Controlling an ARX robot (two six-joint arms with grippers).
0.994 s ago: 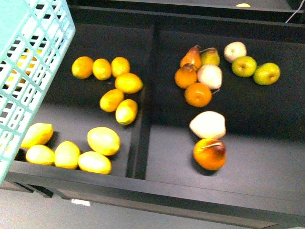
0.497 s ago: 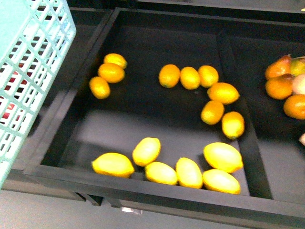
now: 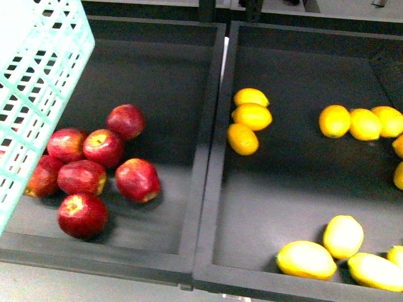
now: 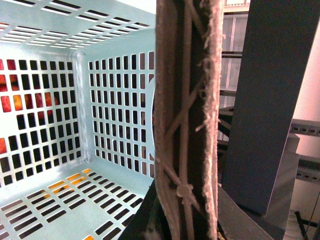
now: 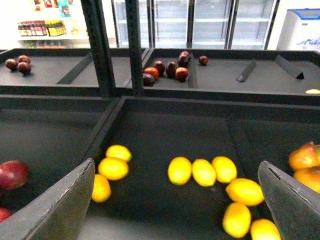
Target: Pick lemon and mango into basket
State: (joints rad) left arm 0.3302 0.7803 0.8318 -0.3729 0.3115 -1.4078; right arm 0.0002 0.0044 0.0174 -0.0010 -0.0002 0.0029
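Gaping above yellow fruit [image 5: 180, 170], the right jaws hold nothing; the left jaws pinch the basket [image 4: 82, 110] handle.

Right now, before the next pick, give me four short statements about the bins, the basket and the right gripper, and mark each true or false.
1. The round red apples lie in the black left bin. True.
2. The light teal slotted plastic basket shows at the front view's right edge. False: it is at the upper left.
3. The right gripper is clamped on a yellow fruit. False: it is open and holds nothing.
4. Pale yellow oval lemons lie near the front edge of the black right bin. True.
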